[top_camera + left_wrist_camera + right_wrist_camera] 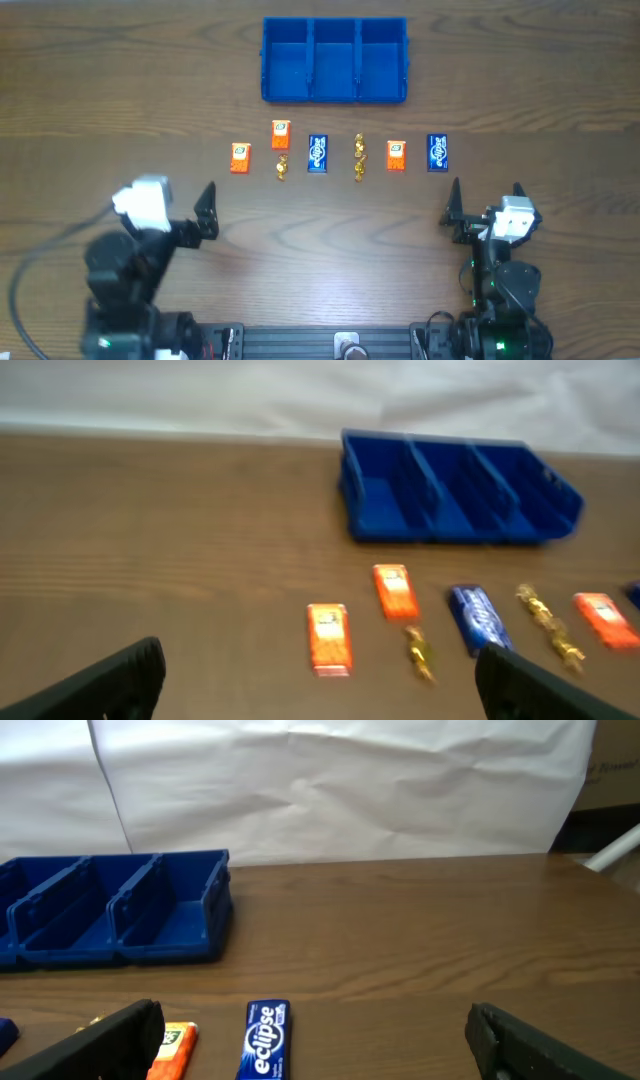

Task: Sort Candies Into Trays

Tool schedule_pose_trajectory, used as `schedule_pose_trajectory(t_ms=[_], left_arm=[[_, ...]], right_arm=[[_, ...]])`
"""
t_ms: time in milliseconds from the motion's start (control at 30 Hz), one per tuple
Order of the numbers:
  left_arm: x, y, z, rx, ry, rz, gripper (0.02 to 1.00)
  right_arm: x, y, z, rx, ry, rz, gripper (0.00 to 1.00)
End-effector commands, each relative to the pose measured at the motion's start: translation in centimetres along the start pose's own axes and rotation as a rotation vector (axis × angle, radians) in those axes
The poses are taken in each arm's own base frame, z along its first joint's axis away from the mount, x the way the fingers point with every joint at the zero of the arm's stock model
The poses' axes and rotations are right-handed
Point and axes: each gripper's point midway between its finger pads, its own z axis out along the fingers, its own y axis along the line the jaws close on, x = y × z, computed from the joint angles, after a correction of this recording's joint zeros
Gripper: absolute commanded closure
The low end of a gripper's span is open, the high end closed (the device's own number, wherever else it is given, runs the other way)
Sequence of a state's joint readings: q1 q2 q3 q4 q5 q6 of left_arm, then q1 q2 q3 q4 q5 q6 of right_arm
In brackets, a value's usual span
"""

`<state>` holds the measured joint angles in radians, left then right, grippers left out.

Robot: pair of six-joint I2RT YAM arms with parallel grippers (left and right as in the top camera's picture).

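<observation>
A blue tray (335, 92) with three empty compartments stands at the back centre of the table. In front of it lies a row of candies: orange packs (240, 157) (281, 133) (396, 155), blue packs (318, 153) (437, 152) and gold-wrapped sweets (282, 167) (359, 147) (359, 170). My left gripper (170, 208) is open with nothing in it, near and to the left of the row. My right gripper (485, 202) is open and empty too, just in front of the right-hand blue pack (263, 1040). The left wrist view shows the tray (455, 525) and the nearest orange pack (329, 638) ahead of my left gripper (318, 702).
The brown wooden table (120, 90) is bare to the left and right of the tray and between the arms. A white backdrop (340, 790) rises behind the far table edge. The arm bases (340, 340) sit along the front edge.
</observation>
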<state>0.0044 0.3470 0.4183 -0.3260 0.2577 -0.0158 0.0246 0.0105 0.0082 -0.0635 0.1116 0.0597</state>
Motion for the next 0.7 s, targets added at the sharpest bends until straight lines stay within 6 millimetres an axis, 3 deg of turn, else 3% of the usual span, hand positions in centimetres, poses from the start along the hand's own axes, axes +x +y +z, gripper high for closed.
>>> schedule_pose_trajectory(t_ms=[33,133,333,400,467,700], left_arm=[[-5.3,-1.2,0.5,0.030,0.187,-0.087,0.018],[-6.0,-1.1,2.3,0.022,0.343,-0.117,0.020],[-3.7,-1.6,8.3,0.016,0.631,-0.110,0.023],[-2.2,-1.7,10.7,-0.007,0.702,-0.084,0.020],[0.6,-1.6,13.6,-0.041,0.804,-0.037,0.020],[7.6,-0.4,17.7,-0.073,0.987,0.025,0.020]], right_arm=[[0.0,0.2,0.0,-0.008,0.000,-0.005,0.003],[0.0,0.2,0.0,-0.008,0.000,-0.005,0.003],[0.0,0.2,0.0,-0.008,0.000,-0.005,0.003],[0.0,0.2,0.0,-0.008,0.000,-0.005,0.003],[0.0,0.2,0.0,-0.008,0.000,-0.005,0.003],[0.0,0.2,0.0,-0.008,0.000,-0.005,0.003]])
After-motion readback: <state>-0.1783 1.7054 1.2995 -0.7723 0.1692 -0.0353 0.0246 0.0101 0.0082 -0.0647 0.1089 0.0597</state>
